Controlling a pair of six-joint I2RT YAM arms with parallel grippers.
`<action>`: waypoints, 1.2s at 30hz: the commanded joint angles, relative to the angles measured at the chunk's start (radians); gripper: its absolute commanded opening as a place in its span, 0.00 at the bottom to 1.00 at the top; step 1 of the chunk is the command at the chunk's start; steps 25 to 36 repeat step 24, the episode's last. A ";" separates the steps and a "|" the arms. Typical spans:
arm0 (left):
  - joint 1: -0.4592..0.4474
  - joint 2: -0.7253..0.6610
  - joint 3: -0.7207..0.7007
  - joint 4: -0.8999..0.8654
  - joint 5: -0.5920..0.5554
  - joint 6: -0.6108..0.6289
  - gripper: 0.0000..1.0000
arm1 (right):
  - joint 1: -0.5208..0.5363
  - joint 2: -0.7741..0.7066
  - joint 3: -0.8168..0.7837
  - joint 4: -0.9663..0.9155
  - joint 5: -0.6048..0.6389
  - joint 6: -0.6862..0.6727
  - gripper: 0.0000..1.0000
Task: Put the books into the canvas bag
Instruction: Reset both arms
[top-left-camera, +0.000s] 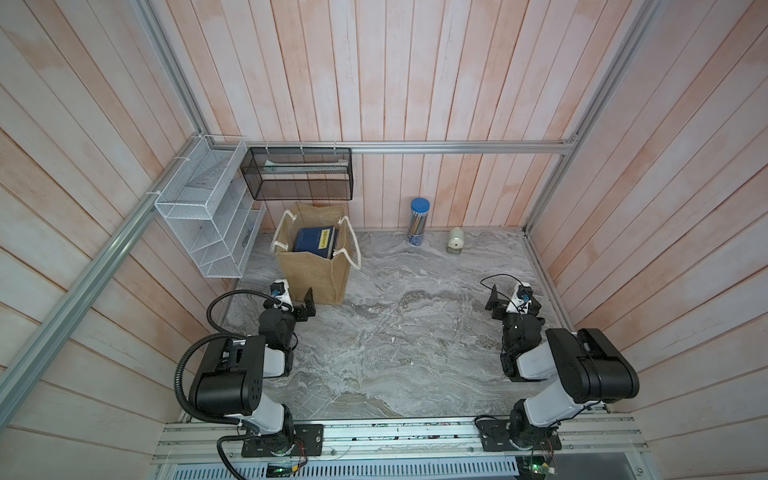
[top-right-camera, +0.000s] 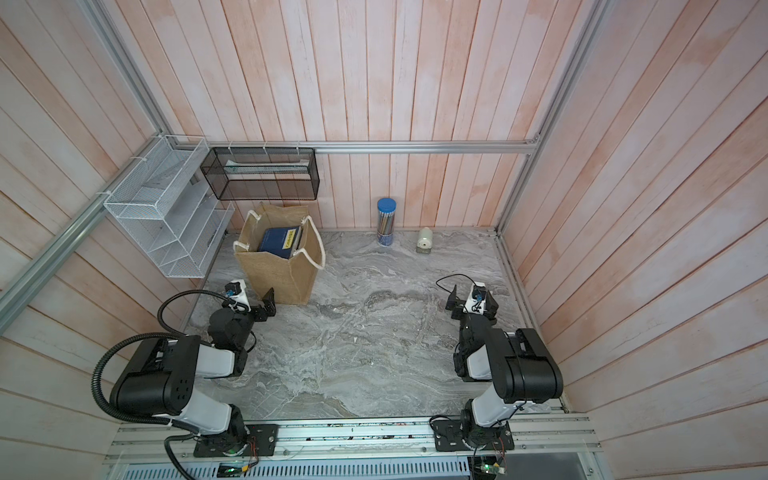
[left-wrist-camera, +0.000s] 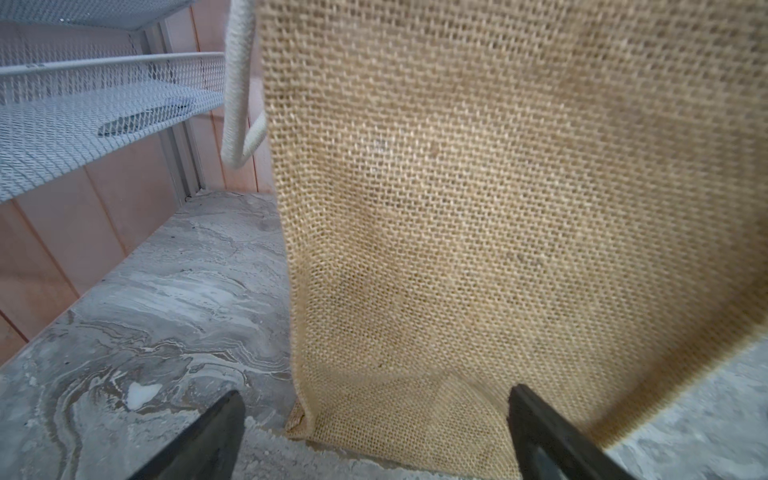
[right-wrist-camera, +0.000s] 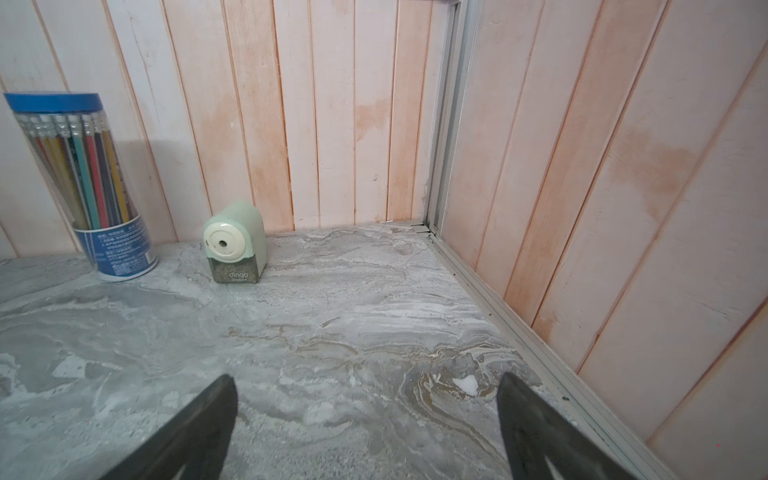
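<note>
As the canvas bag (top-left-camera: 311, 274) hides the books (top-left-camera: 314, 240), only part of them shows.

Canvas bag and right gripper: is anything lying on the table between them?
Nothing. Between the canvas bag and the right gripper, only bare marble tabletop shows, in both top views.

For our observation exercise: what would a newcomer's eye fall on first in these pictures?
The tan canvas bag stands upright at the far left, a navy book with a yellow label showing in its open mouth. The left gripper hangs open by the bag's base. A blue-lidded pencil tub and a pale green sharpener stand at the back.
</note>
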 joint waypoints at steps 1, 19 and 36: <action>-0.003 0.008 -0.004 0.045 -0.028 0.028 1.00 | -0.006 -0.013 0.005 -0.068 0.032 0.027 0.98; -0.033 0.014 0.027 -0.010 -0.003 0.078 1.00 | 0.001 -0.012 0.001 -0.055 0.038 0.019 0.98; -0.032 0.010 0.019 0.001 -0.006 0.074 1.00 | 0.000 -0.013 0.001 -0.055 0.038 0.019 0.98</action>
